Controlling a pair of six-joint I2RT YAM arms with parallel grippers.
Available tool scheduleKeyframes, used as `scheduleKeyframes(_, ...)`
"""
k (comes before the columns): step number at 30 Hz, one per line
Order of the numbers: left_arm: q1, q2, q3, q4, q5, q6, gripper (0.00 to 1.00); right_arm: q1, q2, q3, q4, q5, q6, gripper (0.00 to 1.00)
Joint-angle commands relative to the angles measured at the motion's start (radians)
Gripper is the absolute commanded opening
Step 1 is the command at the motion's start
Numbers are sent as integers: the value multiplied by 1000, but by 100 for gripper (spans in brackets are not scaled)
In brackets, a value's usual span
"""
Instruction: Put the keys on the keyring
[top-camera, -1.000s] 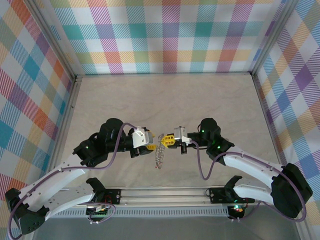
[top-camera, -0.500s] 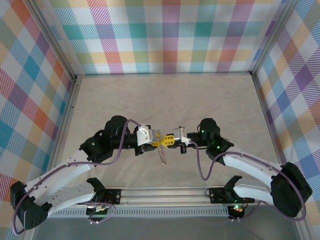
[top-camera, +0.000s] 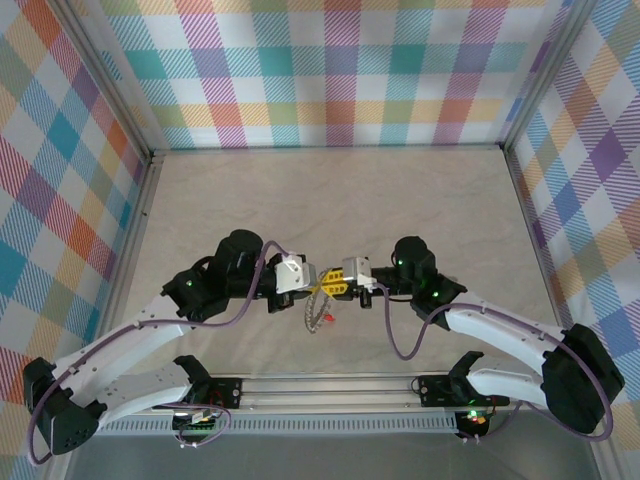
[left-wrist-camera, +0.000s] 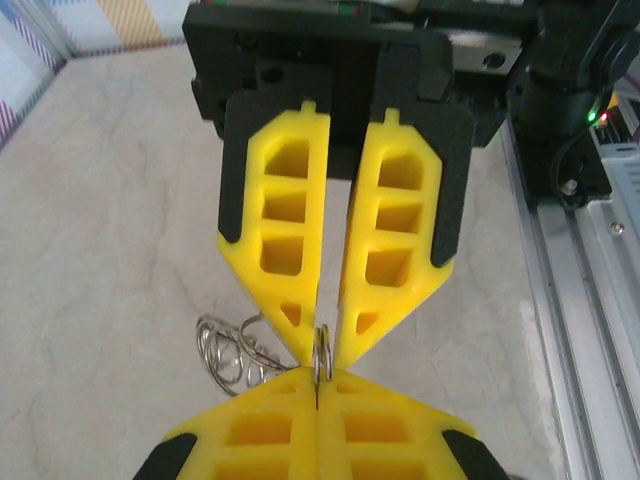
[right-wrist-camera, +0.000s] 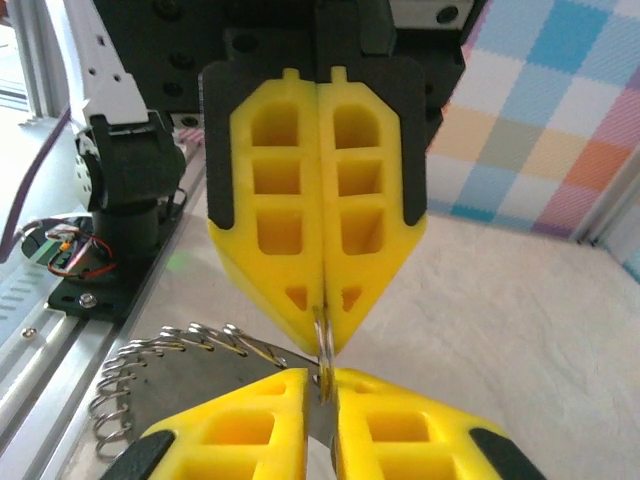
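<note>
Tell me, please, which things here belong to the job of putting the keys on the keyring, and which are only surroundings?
Belong to the job:
- keyring
- keys
- left gripper
- right gripper

Only surroundings:
- table
- metal rail
- checked walls

keys (top-camera: 316, 312) – dangling silver cluster on keyring (left-wrist-camera: 322, 352)

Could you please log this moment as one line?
left gripper: shut on keyring | right gripper: slightly open around keyring | keys: dangling below
</note>
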Motion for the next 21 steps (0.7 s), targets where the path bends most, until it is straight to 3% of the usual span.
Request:
scheduleKeyframes(1, -7, 26, 78, -100, -24, 56, 0, 4, -4, 49, -76, 32, -19, 17)
scheduleKeyframes(15, -7, 35, 71, -42, -4, 25, 0, 7, 42, 66, -71, 26, -11, 15)
scheduleKeyframes(21, -6, 40, 70, -30, -4, 17, 0, 21, 41, 33, 11, 43, 3, 0)
